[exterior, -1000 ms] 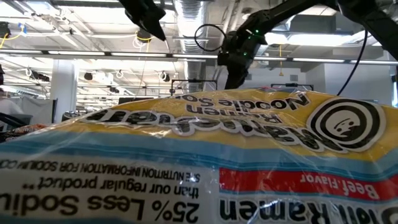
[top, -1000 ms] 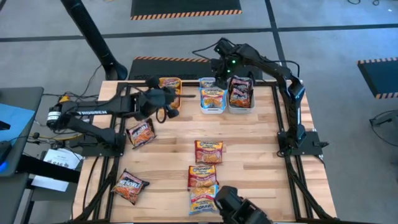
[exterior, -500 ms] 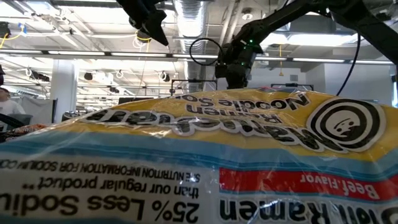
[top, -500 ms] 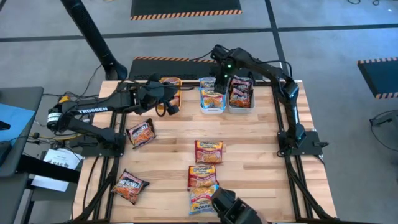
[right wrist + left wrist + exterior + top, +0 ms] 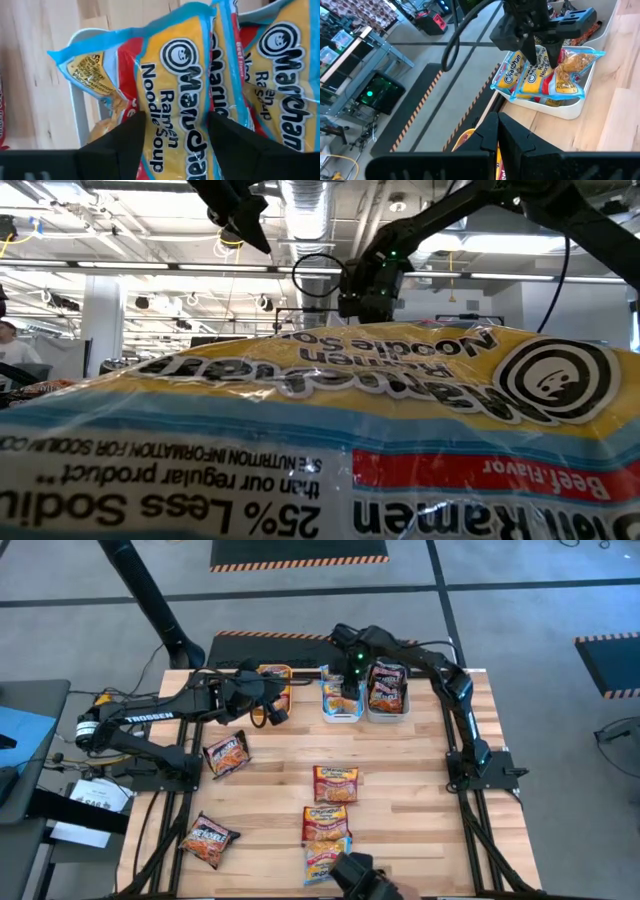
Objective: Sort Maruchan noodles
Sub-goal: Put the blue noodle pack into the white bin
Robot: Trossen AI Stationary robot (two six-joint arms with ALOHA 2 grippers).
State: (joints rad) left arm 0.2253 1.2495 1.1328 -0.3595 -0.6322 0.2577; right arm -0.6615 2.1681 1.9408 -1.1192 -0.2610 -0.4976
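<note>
Right tool [image 5: 170, 145]: mine, fingers spread wide astride a blue-edged Maruchan packet [image 5: 175, 95] standing in the white bin [image 5: 342, 712] at the worktop's far edge.
Left tool [image 5: 497, 137]: mine, pinched closed, empty, near the orange bin [image 5: 274, 675].
Other packets [image 5: 335, 783]: flat mid-worktop.

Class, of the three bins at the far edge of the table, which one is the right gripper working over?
The white bin, the middle one, holding blue-edged yellow packets; the right gripper hangs above it, fingers open.
</note>
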